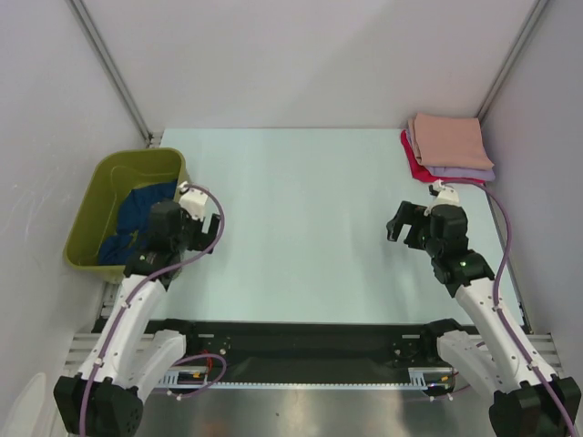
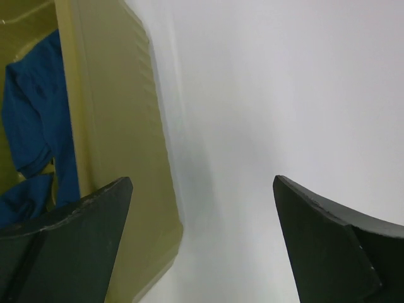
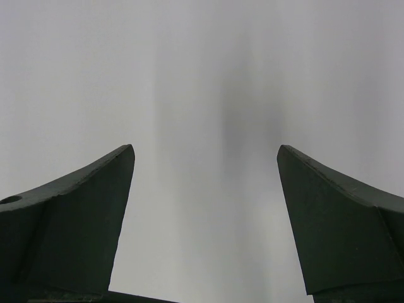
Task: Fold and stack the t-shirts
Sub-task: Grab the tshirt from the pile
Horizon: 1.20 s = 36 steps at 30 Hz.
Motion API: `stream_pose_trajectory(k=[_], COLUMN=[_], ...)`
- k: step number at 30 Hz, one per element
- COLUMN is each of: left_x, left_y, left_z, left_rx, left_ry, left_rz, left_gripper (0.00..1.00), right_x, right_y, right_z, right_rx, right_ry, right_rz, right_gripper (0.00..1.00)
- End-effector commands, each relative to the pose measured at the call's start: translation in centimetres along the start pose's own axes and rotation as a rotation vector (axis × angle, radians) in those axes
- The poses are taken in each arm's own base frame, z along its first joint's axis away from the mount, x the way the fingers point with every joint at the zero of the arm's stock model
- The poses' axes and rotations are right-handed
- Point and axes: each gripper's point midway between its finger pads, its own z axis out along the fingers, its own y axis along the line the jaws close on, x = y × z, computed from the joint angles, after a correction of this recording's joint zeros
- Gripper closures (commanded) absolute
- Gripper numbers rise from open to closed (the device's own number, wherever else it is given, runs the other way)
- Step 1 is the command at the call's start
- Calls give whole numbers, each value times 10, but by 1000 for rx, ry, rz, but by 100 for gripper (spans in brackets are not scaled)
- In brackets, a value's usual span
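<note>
Navy t-shirt (image 1: 137, 211) lies crumpled inside the olive basket (image 1: 88, 214).

Items I cannot read fully from here:
1. Navy t-shirt (image 1: 137, 211), crumpled in the basket (image 1: 102, 177). From above, my left arm covers its near right part. The left wrist view cuts it off at the left edge. I cannot tell which face is up.
2. Red t-shirt (image 1: 412, 162). Only a strip along the left and near edges shows under the lavender t-shirt (image 1: 465, 172), which is itself a thin margin beneath the peach t-shirt (image 1: 448, 139).
3. Left gripper (image 2: 202, 183) and right gripper (image 3: 205, 148). The finger bases run off the bottom edges of their wrist views.
</note>
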Motion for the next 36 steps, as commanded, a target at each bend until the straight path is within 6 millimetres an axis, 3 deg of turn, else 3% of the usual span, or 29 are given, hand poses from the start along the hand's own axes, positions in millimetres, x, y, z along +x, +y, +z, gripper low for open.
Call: stream_pose_trajectory(k=[1,2,3,4,5,8,10,11,13,14,15,17,18,22,27,30,34,35,36], left_x=[-28,-57,-67,-57,-91,-121,-120,-119,-100,-85,-65,-35,-16,27,43,60,81,84,81], left_y=[-5,8,17,43,64,107,144,154,172,187,191,197,196,199,191,181,155,150,151], left_z=[-11,-16,-17,-7,-17,-18,-19,-6,5,11,29,44,61,100,139,154,162,159,158], left_rx=[135,99,69,-46,-124,-211,-273,-261,-261,-268,-242,-213,-186,-166,-90,-43,71,86,82], left_ry=[17,-4,18,158,121,145,163,183,251,292,363,445,499,608,620,657,676,672,661], left_rz=[181,218,231,248,250,200,106,75,25,-16,-37,-80,-87,-76,-110,-140,-159,-160,-158], left_gripper=[0,0,0,0,0,0,0,0,0,5,8,15,15,9,6,12,39,62,79], right_x=[-19,-22,-25,-27,-33,-38,-42,-42,-43,-42,-43,-45,-46,-51,-61,-66,-70,-70,-72], right_y=[8,11,13,16,17,20,21,22,22,23,24,24,24,27,35,38,40,38,39], right_z=[0,1,2,3,5,10,12,13,17,18,21,24,25,36,41,40,39,39,38], right_rx=[-21,-33,-41,-45,-45,-44,-49,-50,-51,-56,-58,-54,-50,-41,-33,-30,-27,-20,-19], right_ry=[-50,-52,-54,-54,-53,-47,-58,-58,-61,-56,-52,-47,-41,-7,-4,-12,-16,-17,-21], right_rz=[0,-3,-12,-16,-20,-34,-38,-42,-43,-46,-52,-67,-72,-94,-119,-120,-123,-125,-125], right_gripper=[0,0,0,0,0,0,0,0,0,0,0,0,0,0,0,0,0,0,0])
